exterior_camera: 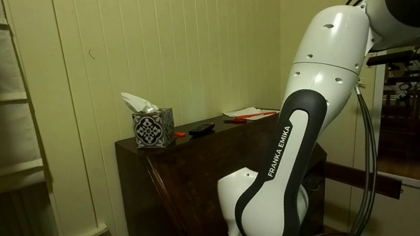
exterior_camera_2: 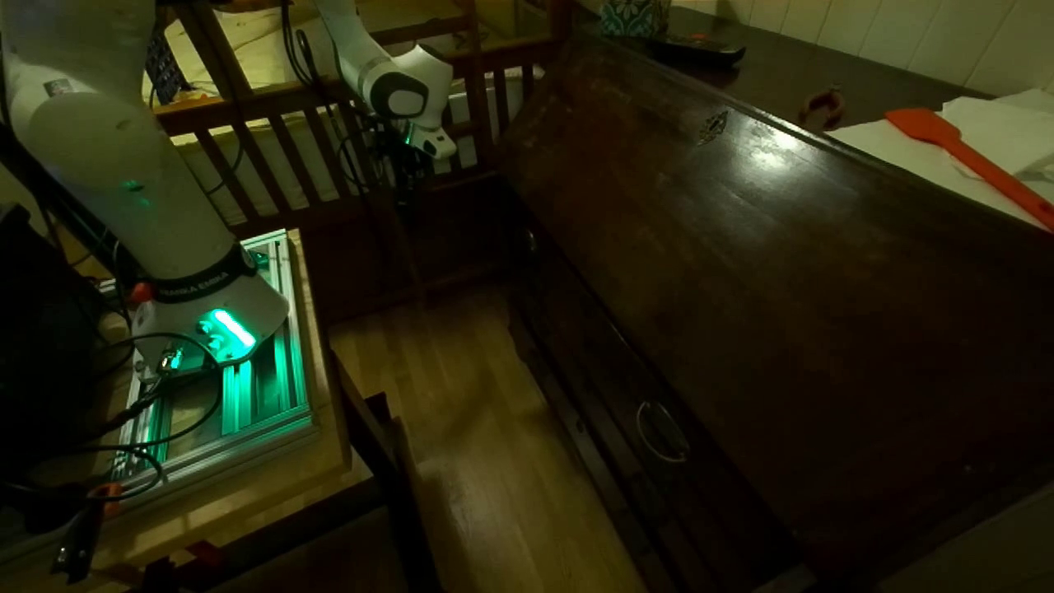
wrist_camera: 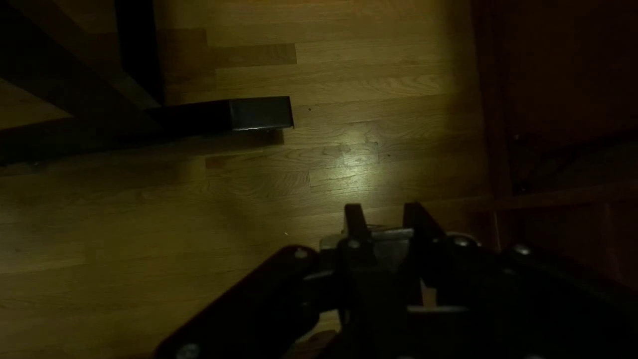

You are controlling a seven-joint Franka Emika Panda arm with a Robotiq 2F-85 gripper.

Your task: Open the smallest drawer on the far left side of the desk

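Note:
The dark brown desk (exterior_camera: 199,166) stands against the wall in both exterior views, its sloping front closed. In an exterior view, a small pull (exterior_camera_2: 529,240) glints near its far end and an oval handle (exterior_camera_2: 663,431) shows closer. The outline of the smallest drawer is too dark to make out. My gripper (exterior_camera_2: 403,185) hangs beside that far end, with no contact visible. In the wrist view, the gripper (wrist_camera: 384,205) is over the floor, its dark tips slightly apart and a greyish piece between them; whether that belongs to the gripper, I cannot tell. It appears partly open.
A tissue box (exterior_camera: 154,128), a black remote (exterior_camera: 202,129), papers (exterior_camera: 249,112) and a red spatula (exterior_camera_2: 980,161) lie along the desk top. Slatted wooden furniture (exterior_camera_2: 288,156) rises behind the arm. A black stand foot (wrist_camera: 261,113) rests on the wooden floor (wrist_camera: 349,164).

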